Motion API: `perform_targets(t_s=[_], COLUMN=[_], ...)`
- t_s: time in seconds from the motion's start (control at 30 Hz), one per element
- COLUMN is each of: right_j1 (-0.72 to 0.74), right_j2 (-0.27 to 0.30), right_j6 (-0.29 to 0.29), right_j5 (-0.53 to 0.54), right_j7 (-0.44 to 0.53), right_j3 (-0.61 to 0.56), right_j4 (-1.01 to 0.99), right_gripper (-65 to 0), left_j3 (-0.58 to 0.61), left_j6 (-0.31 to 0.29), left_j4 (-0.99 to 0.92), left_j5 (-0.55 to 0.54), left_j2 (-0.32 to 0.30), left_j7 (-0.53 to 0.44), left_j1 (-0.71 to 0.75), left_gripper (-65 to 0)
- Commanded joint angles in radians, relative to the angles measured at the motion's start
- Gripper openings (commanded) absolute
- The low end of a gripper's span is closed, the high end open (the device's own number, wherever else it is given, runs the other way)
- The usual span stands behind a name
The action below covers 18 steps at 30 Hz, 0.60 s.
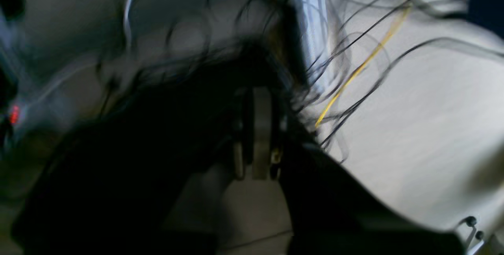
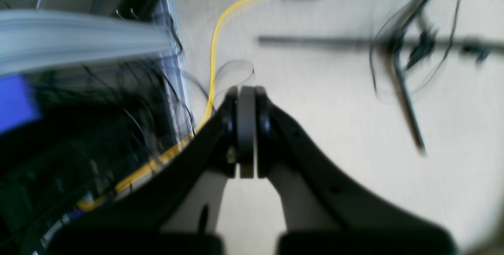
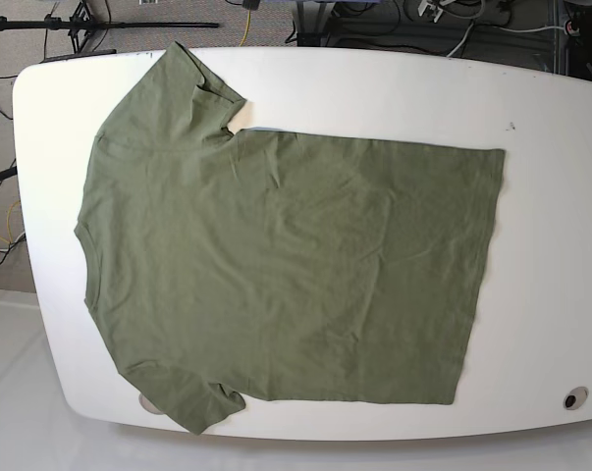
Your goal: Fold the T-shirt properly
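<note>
The rounded white table (image 3: 551, 245) fills the base view, standing on a pale floor (image 2: 334, 89). Spread flat across it lies the plain olive-green short-sleeved T-shirt (image 3: 276, 265) — neck toward that view's left, hem toward its right, both sleeves out. My two arms are off the table. A yellow cable (image 2: 214, 50) and dark wires trail over the floor. My right pincer (image 2: 247, 129) is pressed together, empty; my left pincer (image 1: 260, 133) likewise — blurred, holding nothing.
</note>
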Motion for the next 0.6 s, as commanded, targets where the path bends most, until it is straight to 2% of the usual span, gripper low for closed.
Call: perform_targets(t_s=[0.0, 0.1, 0.17, 0.37, 0.57], right_j1=[-0.056, -0.095, -0.157, -0.233, -0.307], right_j2=[0.028, 0.039, 0.053, 0.072, 0.062], right_j6=[-0.016, -0.017, -0.016, -0.018, -0.007], right_j5=[0.04, 0.075, 0.14, 0.195, 0.251], right_j7=[-0.001, 0.001, -0.001, 0.006, 0.006], right_j3=[0.004, 0.001, 0.005, 0.01, 0.005], right_j4=[0.063, 0.119, 0.213, 0.326, 0.502], right_gripper=[-65.0, -65.0, -65.0, -65.0, -65.0], left_j3=[0.008, 0.004, 0.003, -0.009, -0.006], left_j6=[-0.007, -0.007, 0.005, 0.01, 0.014], left_j4=[0.116, 0.21, 0.331, 0.481, 0.663], left_j5=[-0.003, -0.004, -0.001, 0.002, 0.012], left_j2=[-0.011, -0.02, -0.045, -0.071, -0.113], left_j7=[0.026, 0.043, 0.033, 0.036, 0.048], left_j1=[0.053, 0.096, 0.154, 0.237, 0.334], left_gripper=[-62.0, -61.6, -61.9, -62.4, -62.8])
